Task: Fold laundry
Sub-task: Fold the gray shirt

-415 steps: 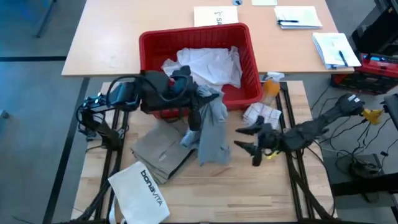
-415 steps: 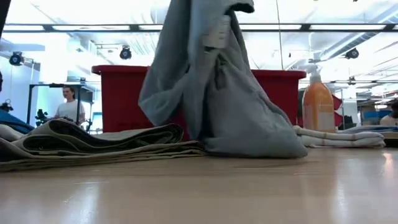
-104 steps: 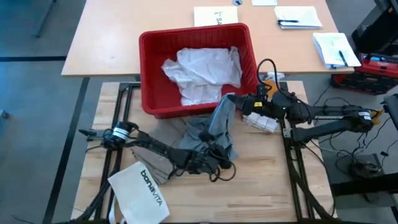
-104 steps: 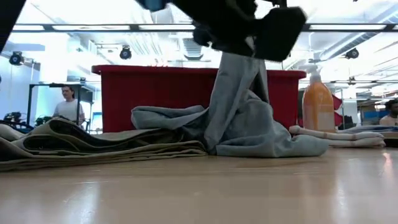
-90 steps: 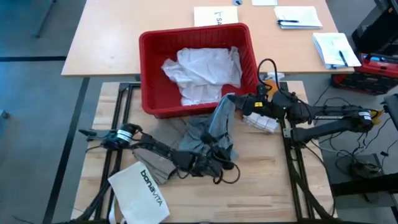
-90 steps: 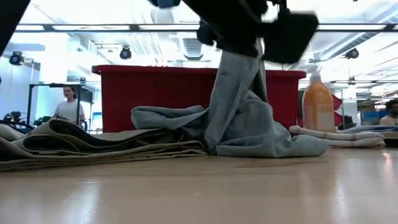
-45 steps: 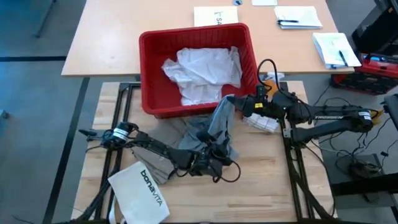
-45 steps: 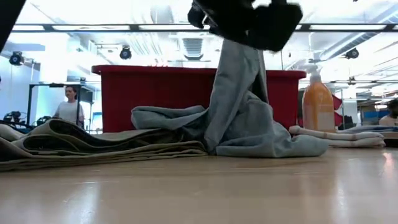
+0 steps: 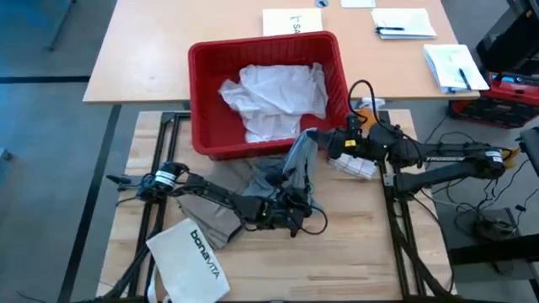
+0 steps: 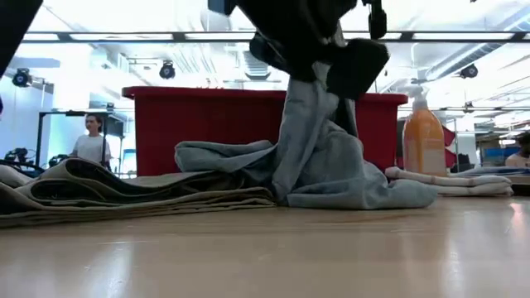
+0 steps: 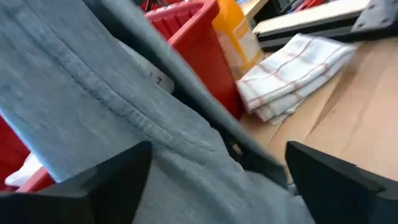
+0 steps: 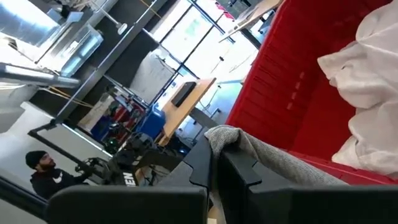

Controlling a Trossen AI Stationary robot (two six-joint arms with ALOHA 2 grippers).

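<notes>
The grey T-shirt [image 9: 290, 172] lies on the desk [image 9: 362, 244] before the red basket [image 9: 202, 93], one edge lifted and pinched in the right claw [image 12: 214, 149], which only the right wrist view shows closed on cloth. The left claw [image 9: 290, 206] hovers wide over its lower folds. Around it are the khaki-tan piece [image 10: 124, 190], the white shirt [image 9: 278, 97] in the basket, a striped towel [image 11: 292, 74] and an orange bottle [image 10: 424, 141].

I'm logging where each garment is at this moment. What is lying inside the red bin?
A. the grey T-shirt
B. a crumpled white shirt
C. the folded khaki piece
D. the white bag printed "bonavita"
B: the high view shows the white shirt bunched inside the red bin; the grey T-shirt hangs outside its front wall, pinched by the right gripper.
</notes>
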